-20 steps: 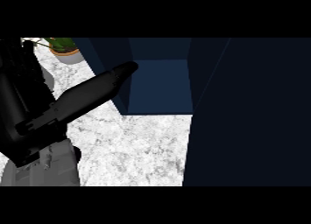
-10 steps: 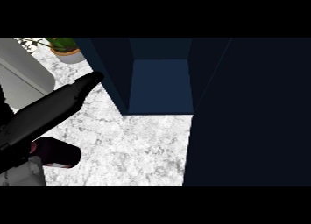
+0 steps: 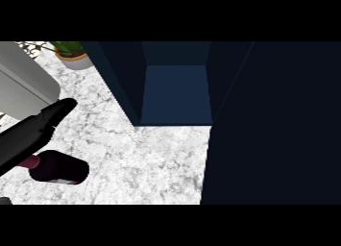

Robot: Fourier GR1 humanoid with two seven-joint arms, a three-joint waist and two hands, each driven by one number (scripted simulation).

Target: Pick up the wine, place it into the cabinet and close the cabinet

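Head view shows the large dark navy cabinet [image 3: 272, 120] filling the right and upper middle of the scene, its open compartment showing a lighter blue floor panel, with what looks like its open door as the broad dark slab at the right. It stands on the white marbled stone counter [image 3: 152, 158], which spreads across the lower left. A pale grey slab-like object [image 3: 17, 81] sits at the left edge, and I cannot tell what it is. Over the counter's left side lies 1 black hand [image 3: 38, 129], long and straight, its tip pointing up and right; since it enters at the view's left I take it for the left hand, outstretched and holding nothing. The right hand does not show. Just below that hand, partly under it, stands the dark maroon glass wine bottle [image 3: 59, 167], seen from above, with a pale label at its lower side. It is still on the counter, well apart from the cabinet's opening. A small green plant in a terracotta pot [image 3: 73, 55] sits at the far upper left.

The step in hand appears to be the grasp. To do it well, the hand should probably settle beside the bottle's body and curl round it before any lift, keeping it upright. The carry should then run straight into the opening, clear of the cabinet's near wall.
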